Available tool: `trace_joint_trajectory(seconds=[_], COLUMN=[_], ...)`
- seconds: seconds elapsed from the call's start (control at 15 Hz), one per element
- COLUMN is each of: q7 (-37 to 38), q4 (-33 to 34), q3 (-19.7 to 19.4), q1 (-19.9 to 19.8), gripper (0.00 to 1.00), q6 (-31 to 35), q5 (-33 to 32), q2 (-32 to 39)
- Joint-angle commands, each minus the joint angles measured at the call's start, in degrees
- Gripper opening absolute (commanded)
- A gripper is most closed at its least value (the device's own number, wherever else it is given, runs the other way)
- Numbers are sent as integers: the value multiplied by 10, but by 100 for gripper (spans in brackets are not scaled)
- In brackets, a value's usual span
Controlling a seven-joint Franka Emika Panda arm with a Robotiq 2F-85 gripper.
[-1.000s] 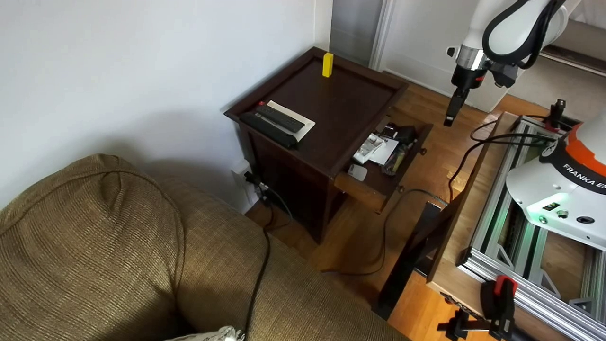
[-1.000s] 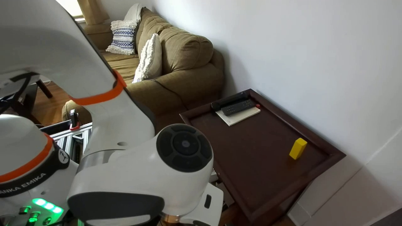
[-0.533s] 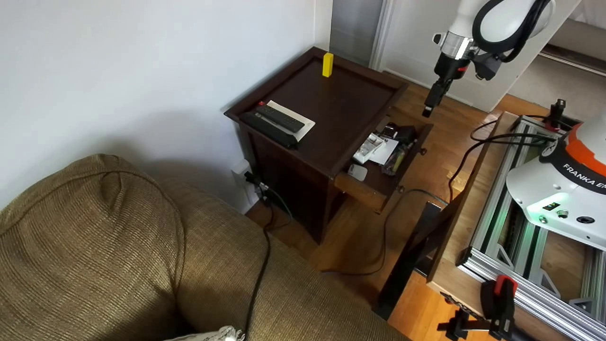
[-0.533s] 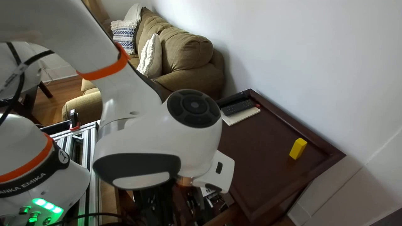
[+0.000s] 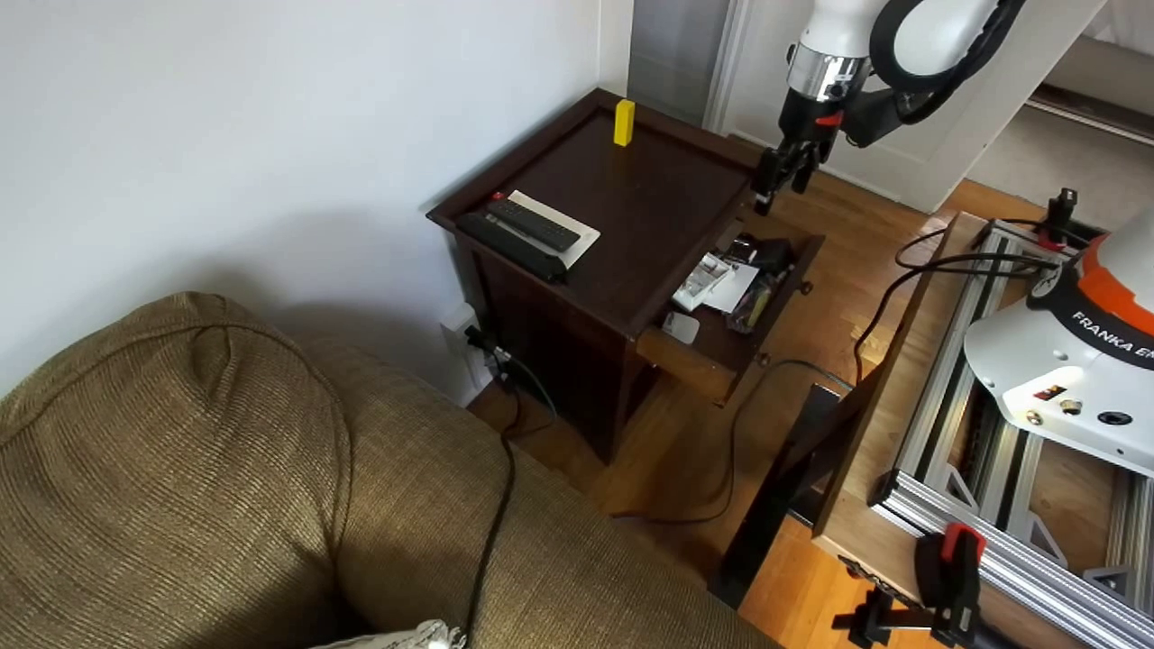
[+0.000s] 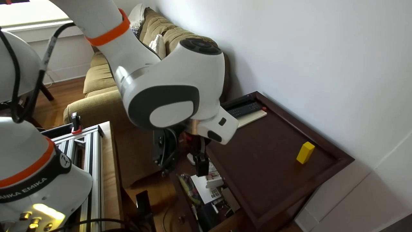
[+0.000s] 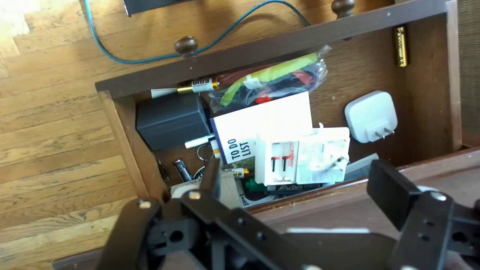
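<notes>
My gripper (image 7: 299,183) is open and empty, its two black fingertips wide apart in the wrist view. In an exterior view the gripper (image 5: 782,191) hangs in the air beside the dark end table's right edge, above the open drawer (image 5: 682,362). In the wrist view the drawer (image 7: 262,47) holds a white TO DO LIST pad (image 7: 262,116), an open white plastic case (image 7: 285,161), a black box (image 7: 170,122), a bagged yellow-green item (image 7: 277,73) and a white plug (image 7: 371,116). A yellow block (image 5: 624,123) stands upright on the tabletop, also visible in an exterior view (image 6: 305,152).
The tabletop (image 5: 649,198) has a raised rim. A remote (image 5: 532,225) lies on a pale pad beside a long black object (image 5: 509,246). A brown sofa (image 5: 433,469) stands near the table. A black cable (image 5: 732,442) runs over the floor. A wall (image 5: 270,135) is behind.
The arm has moved towards the table and over the drawer. The gripper has turned, and its two fingers now show apart. The base light has gone from green to yellow. The block has not moved.
</notes>
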Motion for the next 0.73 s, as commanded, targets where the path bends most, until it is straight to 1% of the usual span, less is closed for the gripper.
trace_joint_trajectory(seconds=[0.0,0.13,0.27,0.33,0.47,0.67], q7=[141,209,228,195,211,211], q4=[-4,-6,0,0,-1,0], q3=[65,97,124,105,120,121], q1=[18,23,17,22,23,22], gripper=[100,100,100,100,100,100], q6=[-45,-48,-57,-39,-44,-45], q5=[-10,-22,-50,-24,-33,-33], q2=[-61,-84,-78,-65,-72,-74])
